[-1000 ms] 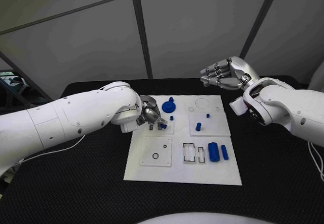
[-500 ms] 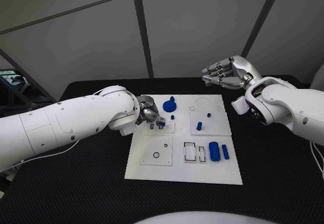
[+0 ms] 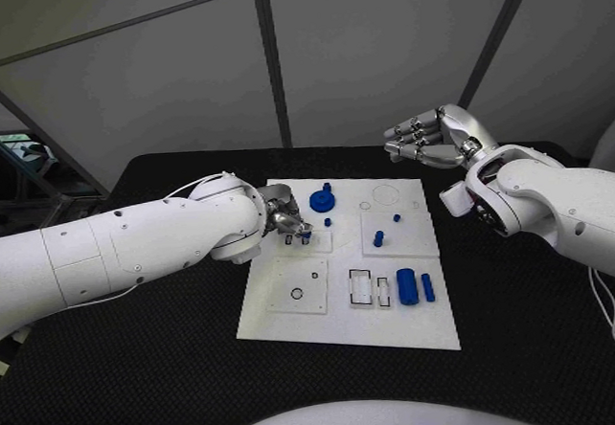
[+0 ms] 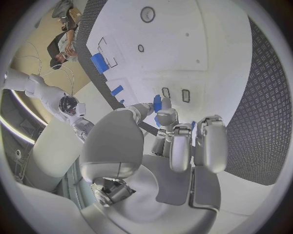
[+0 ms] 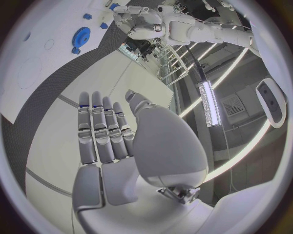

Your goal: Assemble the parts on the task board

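The white task board point(image 3: 343, 311) lies in the middle of the black table. My left hand point(image 3: 286, 220) hovers over its far left part and pinches a small blue part point(image 4: 157, 104) between thumb and fingertips, just above two small dark slots point(image 4: 166, 92). A blue gear point(image 3: 321, 202) sits right beside that hand. Small blue pegs point(image 3: 377, 238) stand on the far right tile. Two blue cylinders point(image 3: 407, 287) lie at the near right. My right hand point(image 3: 435, 139) is raised beyond the board's far right corner, fingers straight and apart from the thumb, holding nothing.
Black outlined recesses point(image 3: 367, 290) and a ringed hole point(image 3: 296, 295) mark the board's near tiles. The black table point(image 3: 149, 355) has free room around the board. From the right wrist, the gear point(image 5: 81, 36) and my left arm point(image 5: 177, 27) show.
My left forearm has turned a little while its hand stays over the board's far left with the blue part. The right hand has stayed in place.
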Available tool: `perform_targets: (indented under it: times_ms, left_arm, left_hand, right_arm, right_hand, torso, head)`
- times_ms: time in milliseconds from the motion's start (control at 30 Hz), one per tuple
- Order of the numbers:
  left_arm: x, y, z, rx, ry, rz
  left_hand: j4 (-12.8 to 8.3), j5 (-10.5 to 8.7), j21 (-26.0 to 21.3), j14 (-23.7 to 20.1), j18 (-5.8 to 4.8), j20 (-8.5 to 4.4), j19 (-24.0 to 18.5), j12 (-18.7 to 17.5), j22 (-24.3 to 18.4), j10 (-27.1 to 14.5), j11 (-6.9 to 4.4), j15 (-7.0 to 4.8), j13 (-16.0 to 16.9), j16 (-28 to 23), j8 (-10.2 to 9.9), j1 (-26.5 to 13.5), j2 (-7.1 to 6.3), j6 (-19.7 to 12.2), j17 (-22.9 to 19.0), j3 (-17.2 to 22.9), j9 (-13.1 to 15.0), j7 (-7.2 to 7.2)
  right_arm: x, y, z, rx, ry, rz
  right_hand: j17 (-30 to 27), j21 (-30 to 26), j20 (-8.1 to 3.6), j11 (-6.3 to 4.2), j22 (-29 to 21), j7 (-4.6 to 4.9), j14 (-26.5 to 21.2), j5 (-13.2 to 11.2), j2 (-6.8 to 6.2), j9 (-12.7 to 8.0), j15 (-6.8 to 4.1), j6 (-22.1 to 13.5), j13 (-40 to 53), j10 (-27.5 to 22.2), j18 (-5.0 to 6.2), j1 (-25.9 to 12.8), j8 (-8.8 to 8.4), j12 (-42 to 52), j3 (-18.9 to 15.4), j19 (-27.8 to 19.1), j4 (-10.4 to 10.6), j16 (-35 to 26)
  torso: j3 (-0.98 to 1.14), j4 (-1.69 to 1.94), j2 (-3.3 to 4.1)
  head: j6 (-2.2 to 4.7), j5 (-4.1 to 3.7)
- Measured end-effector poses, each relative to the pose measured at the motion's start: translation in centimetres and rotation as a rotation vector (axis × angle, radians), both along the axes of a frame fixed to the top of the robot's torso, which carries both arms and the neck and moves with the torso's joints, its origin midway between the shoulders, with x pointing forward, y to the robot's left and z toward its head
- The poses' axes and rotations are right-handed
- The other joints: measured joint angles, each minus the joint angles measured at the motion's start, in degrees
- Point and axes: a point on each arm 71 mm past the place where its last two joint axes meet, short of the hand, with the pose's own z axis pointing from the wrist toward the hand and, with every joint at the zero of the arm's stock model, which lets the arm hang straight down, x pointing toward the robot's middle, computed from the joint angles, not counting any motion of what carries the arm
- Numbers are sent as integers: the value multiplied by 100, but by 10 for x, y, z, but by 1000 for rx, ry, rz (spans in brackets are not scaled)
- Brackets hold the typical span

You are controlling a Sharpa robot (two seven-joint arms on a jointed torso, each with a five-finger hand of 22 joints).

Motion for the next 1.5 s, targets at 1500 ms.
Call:
perform_targets:
  times_ms: [1500]
  left_arm:
    - [0,-4,-9,100,-23,-60]
  left_hand:
    - [-142,158,78,0,0,-21,21,39,0,127,-81,-42,-2,23,88,-142,-142,41,0,109,82,-40]
  right_arm:
    - [1,0,-1,-1,2,2]
  right_hand:
    - [-17,-32,0,0,-19,0,0,0,-4,0,0,0,0,0,0,-42,0,0,-15,0,-16,0]
  torso:
    - [-1,-5,7]
  head:
    - [-75,2]
